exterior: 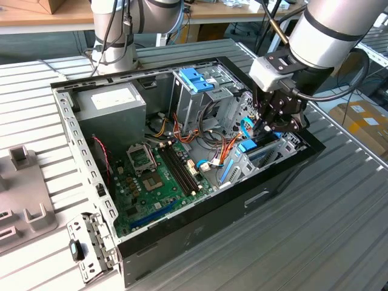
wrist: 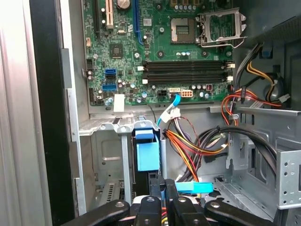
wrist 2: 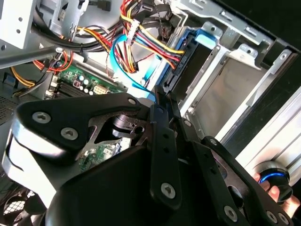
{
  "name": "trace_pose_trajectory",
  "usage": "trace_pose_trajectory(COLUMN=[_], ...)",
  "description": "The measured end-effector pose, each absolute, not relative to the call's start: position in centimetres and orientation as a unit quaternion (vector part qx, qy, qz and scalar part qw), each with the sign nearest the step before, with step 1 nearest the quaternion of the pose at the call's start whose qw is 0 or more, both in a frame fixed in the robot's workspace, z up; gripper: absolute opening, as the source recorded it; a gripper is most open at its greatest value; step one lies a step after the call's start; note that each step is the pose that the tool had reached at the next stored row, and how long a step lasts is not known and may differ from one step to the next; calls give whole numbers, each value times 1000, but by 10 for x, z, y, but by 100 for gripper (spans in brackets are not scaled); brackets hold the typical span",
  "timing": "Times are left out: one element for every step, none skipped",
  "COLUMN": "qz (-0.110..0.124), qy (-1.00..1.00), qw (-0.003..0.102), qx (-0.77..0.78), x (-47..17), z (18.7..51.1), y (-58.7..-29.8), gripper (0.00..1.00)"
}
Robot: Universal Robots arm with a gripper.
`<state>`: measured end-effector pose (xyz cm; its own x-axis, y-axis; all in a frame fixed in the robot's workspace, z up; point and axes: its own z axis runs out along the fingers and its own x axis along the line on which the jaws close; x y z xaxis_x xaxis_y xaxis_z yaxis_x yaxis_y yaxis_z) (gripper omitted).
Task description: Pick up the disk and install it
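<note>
While the gripper [exterior: 271,124] hangs inside the open computer case [exterior: 73,121] at about three o'clock of the exterior view, the disk [exterior: 250,147] stands on edge in the drive bay just below it, toward the gripper's seven o'clock. Its blue tab shows above the bay. The motherboard [exterior: 154,176] lies well apart, toward eight o'clock. The main risk is a skewed push: if the arm bears down off the slot's line, the carrier could jam against the bay.

In the second wrist view the gripper [wrist 2: 162,96] has its fingers drawn together with no gap showing, and the tips meet the disk [wrist 2: 184,56] at its blue edge. I cannot tell whether they pinch it or only press on it. The wire bundle [wrist 2: 150,42] and the thin blue cable [wrist 2: 127,75] run just beside that edge, so they could get snagged or trapped.

In the first wrist view the gripper [wrist: 163,200] sits right by the disk [wrist: 146,153], which is between the bay walls [wrist: 106,129]. Orange and black wires [wrist: 193,141] crowd near. A fingertip slipping off the narrow edge would probably land among them.
</note>
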<state>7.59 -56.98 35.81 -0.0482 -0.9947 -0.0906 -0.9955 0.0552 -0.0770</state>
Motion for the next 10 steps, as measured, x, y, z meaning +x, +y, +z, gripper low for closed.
trace_pose_trajectory(qz=[3,3,3,3,2,-2,-6,-12,-16,-19], qy=[724,724,724,724,724,724,723,722,722,722], qw=[60,60,60,60,61,65,69,76,80,84], qx=[-687,-687,-687,-687,-687,-687,-687,-687,-687,-687], x=[75,75,75,75,75,75,75,75,75,75], z=[358,358,358,358,358,358,358,357,357,357], y=[-570,-570,-570,-571,-571,-571,-571,-571,-571,-571], gripper=[16,16,16,16,16,16,16,16,16,16])
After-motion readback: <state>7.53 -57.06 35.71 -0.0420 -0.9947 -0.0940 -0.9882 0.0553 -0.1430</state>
